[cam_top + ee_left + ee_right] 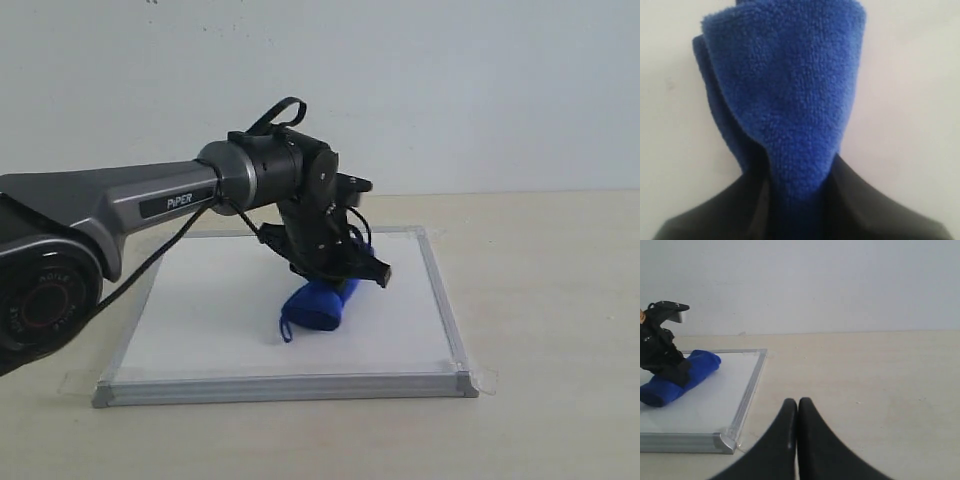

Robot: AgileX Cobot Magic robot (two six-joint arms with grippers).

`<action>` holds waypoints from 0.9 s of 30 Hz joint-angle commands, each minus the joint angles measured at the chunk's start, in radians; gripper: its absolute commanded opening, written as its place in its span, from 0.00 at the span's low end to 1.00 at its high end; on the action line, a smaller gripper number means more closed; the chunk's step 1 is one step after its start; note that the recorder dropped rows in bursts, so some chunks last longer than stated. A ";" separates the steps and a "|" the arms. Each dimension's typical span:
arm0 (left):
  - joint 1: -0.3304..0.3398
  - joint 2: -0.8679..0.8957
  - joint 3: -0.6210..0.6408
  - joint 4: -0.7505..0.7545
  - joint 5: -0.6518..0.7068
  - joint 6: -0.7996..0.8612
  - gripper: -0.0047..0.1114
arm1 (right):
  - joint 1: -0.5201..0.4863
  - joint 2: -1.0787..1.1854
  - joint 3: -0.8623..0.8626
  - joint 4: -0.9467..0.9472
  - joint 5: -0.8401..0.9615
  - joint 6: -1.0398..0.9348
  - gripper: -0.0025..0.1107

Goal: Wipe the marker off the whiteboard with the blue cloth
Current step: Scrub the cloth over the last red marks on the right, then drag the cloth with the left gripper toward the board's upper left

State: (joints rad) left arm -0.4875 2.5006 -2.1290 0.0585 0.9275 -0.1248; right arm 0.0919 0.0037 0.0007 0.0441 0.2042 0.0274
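The whiteboard [210, 300], white with a silver frame, lies flat on the table. No marker shows on its bare surface in any view. The blue cloth [318, 305], a fuzzy roll with a small loop [287, 325], rests on the board right of its middle. My left gripper [345, 285] comes down from the left and is shut on the cloth's middle. From the left wrist, the cloth [790, 90] fans out from between the black fingers [865, 205]. My right gripper [798, 405] is shut and empty over the table beside the board's corner [725, 442], apart from the cloth [677, 377].
The beige table [540, 300] stretches right of the board, and a white wall stands behind it. The left arm's grey body [90, 210] and black cable [150, 265] hang over the board's left side. A clear tape tab [485, 380] sticks out at the front right corner.
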 commanded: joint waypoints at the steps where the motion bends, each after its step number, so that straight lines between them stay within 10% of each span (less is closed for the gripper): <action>1: -0.123 0.018 0.012 -0.207 -0.058 0.169 0.07 | -0.002 -0.004 -0.001 -0.002 -0.005 -0.004 0.02; 7: -0.169 0.018 0.012 -0.175 -0.062 0.207 0.07 | -0.002 -0.004 -0.001 -0.002 -0.005 -0.004 0.02; 27: 0.139 0.018 0.012 -0.068 -0.124 0.125 0.07 | -0.002 -0.004 -0.001 -0.002 -0.005 -0.004 0.02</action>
State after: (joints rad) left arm -0.3792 2.5105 -2.1228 -0.0340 0.8036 -0.0102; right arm 0.0919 0.0037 0.0007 0.0441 0.2042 0.0274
